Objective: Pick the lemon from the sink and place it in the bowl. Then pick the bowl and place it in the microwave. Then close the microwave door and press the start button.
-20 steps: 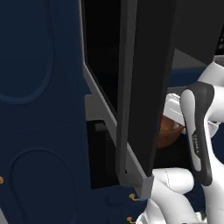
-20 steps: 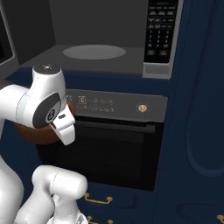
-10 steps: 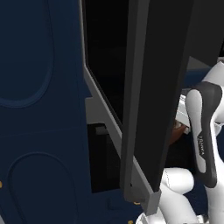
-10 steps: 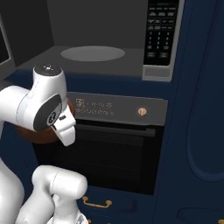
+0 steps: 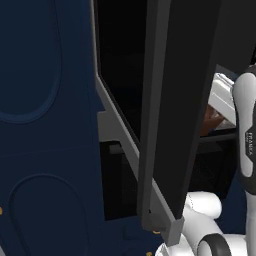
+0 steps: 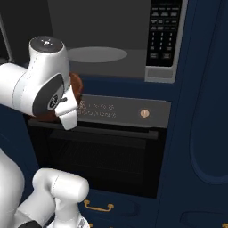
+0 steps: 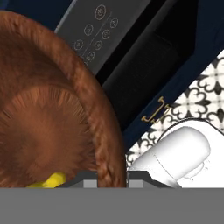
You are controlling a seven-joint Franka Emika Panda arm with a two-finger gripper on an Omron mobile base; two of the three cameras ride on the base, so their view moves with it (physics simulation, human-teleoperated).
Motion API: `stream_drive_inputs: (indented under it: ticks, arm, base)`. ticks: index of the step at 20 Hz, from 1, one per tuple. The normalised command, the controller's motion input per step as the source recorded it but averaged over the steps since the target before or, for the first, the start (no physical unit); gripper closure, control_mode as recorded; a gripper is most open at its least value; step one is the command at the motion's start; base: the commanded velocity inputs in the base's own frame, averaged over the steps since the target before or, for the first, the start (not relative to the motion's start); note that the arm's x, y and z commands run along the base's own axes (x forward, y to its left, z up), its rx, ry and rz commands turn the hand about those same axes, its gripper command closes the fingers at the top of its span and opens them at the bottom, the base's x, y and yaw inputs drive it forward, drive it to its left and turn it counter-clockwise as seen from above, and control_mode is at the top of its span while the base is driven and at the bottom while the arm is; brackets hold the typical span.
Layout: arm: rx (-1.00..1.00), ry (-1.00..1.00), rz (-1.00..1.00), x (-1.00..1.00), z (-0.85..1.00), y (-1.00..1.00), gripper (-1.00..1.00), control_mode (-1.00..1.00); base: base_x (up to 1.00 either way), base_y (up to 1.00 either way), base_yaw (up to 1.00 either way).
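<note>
My gripper (image 7: 113,180) is shut on the rim of the reddish-brown wooden bowl (image 7: 48,113), one finger inside and one outside. The lemon (image 7: 47,180) lies in the bowl's bottom, a yellow sliver by the fingers. The bowl (image 6: 76,85) hangs behind my forearm, just below the open microwave (image 6: 163,75) and in front of its lower edge. A round glass turntable (image 6: 97,54) lies in the cavity. The microwave door (image 5: 175,100) stands swung wide open, edge-on at the left, with the bowl (image 5: 210,120) peeking past it. The sink is out of view.
Below the microwave sits the oven (image 6: 107,151) with a lit panel and a brass knob (image 6: 144,113). Navy cabinet fronts (image 6: 200,111) flank it, and a drawer with a brass handle (image 6: 97,206) lies beneath. My own white arm base (image 6: 58,191) stands close in front.
The arm has lifted the bowl from oven-panel height up towards the microwave opening. The door and the cabinets have stayed put.
</note>
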Motion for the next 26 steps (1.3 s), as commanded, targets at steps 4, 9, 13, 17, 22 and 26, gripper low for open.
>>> stream_drive_inputs:
  ticks: [4,9,13,17,22,26]
  arm:
    - [0.01,-0.15,-0.22,0.38,0.51,0.01,1.00,-1.00]
    - [0.05,-0.19,-0.16,0.34,0.49,0.00,1.00,-1.00]
    - [0.05,-0.13,-0.14,0.56,0.46,0.00,1.00,-1.00]
    - [0.05,-0.08,-0.10,0.54,0.49,0.00,1.00,-1.00]
    - [0.02,-0.02,-0.02,0.52,0.32,0.00,1.00,-1.00]
    - [0.00,0.00,0.00,0.52,0.00,0.00,1.00,-1.00]
  base:
    - [0.00,0.00,0.00]
    - [0.00,0.00,0.00]
    - [0.00,0.00,0.00]
    - [0.00,0.00,0.00]
    - [0.00,0.00,0.00]
    - [0.00,0.00,0.00]
